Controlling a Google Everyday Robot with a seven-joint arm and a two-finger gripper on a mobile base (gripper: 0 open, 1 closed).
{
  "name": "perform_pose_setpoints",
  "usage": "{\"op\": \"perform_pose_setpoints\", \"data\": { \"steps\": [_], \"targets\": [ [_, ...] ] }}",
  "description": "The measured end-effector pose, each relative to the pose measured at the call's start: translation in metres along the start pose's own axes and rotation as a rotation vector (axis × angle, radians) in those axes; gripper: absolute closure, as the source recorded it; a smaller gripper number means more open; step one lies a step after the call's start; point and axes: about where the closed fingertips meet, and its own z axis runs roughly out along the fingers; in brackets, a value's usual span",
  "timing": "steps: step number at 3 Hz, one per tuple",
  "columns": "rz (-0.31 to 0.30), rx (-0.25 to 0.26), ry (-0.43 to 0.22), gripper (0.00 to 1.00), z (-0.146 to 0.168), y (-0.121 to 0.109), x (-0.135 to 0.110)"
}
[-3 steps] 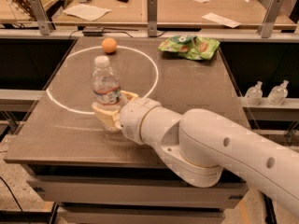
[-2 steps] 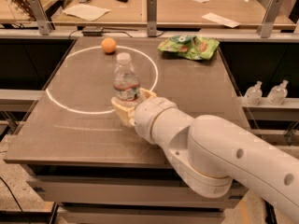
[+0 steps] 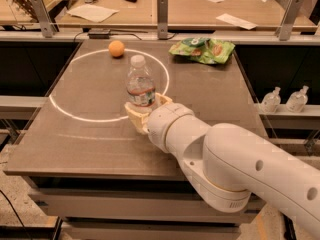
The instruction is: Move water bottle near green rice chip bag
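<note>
The water bottle [image 3: 140,83] is clear ribbed plastic with a white cap and a white-and-red label. It stands upright near the middle of the brown table [image 3: 90,134], on the right part of a white ring. My gripper [image 3: 145,110] is at its base, with tan fingers [image 3: 134,115] on both sides of the bottle's lower body, shut on it. The green rice chip bag [image 3: 202,49] lies flat at the table's far right, well beyond the bottle. My white arm [image 3: 235,169] reaches in from the lower right.
A small orange ball [image 3: 116,48] sits at the far side of the white ring. Two small clear pump-top bottles [image 3: 285,100] stand on a shelf right of the table. A railing with metal posts [image 3: 162,11] runs behind the table.
My gripper has carried the water bottle to the right across the white ring, closer to the green bag. The ball and bag have not moved.
</note>
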Motion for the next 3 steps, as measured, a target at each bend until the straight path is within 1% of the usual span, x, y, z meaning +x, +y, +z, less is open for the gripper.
{"op": "perform_pose_setpoints", "data": {
  "steps": [2,3],
  "targets": [
    [0.000,0.000,0.000,1.00,0.000,0.000,-0.001],
    [-0.015,0.081,-0.003,1.00,0.002,-0.025,-0.004]
  ]
}}
